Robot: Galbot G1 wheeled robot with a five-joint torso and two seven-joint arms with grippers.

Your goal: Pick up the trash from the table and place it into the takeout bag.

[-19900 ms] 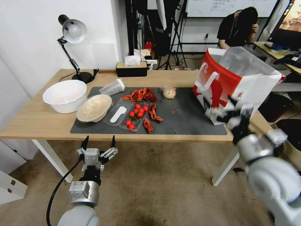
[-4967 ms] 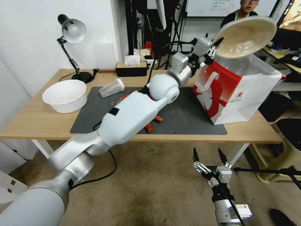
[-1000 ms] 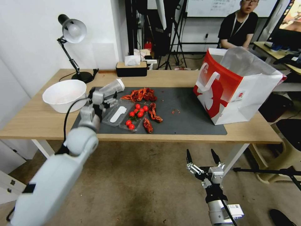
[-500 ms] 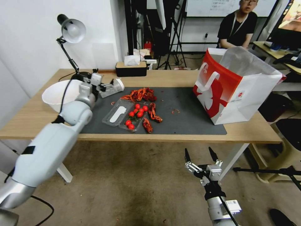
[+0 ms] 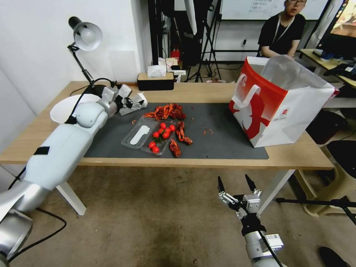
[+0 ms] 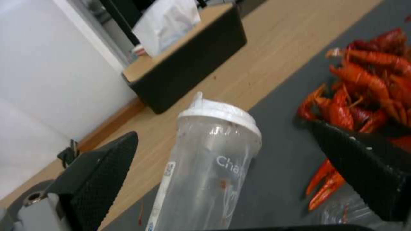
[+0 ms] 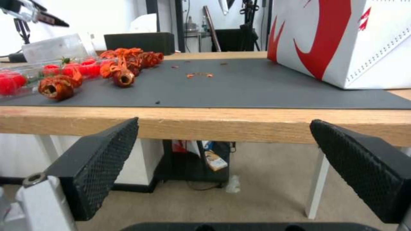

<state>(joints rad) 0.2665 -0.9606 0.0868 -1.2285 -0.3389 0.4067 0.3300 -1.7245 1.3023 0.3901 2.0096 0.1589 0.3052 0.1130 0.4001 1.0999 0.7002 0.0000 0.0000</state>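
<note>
A clear plastic cup with a white lid (image 5: 142, 99) lies on its side at the far left corner of the dark mat (image 5: 222, 141) on the table (image 5: 207, 91). My left gripper (image 5: 130, 103) is open, one finger on each side of the cup (image 6: 210, 166), not closed on it. The red and white takeout bag (image 5: 278, 100) stands at the right end of the table, its top open. My right gripper (image 5: 237, 185) hangs open and holds nothing, in front of the table's front edge (image 7: 222, 122), facing the bag (image 7: 342, 41).
A big white bowl (image 5: 61, 107) sits left of the mat, partly behind my left arm. A clear tray of cherry tomatoes (image 5: 154, 137) and red crayfish shells (image 5: 167, 111) lie mid-mat. A desk lamp (image 5: 87, 37) and tissue box (image 5: 155, 81) stand at the back.
The beige bowl that my left gripper held over the bag is gone from view. In the last second the left arm moved right and reached the cup; the right arm barely moved.
</note>
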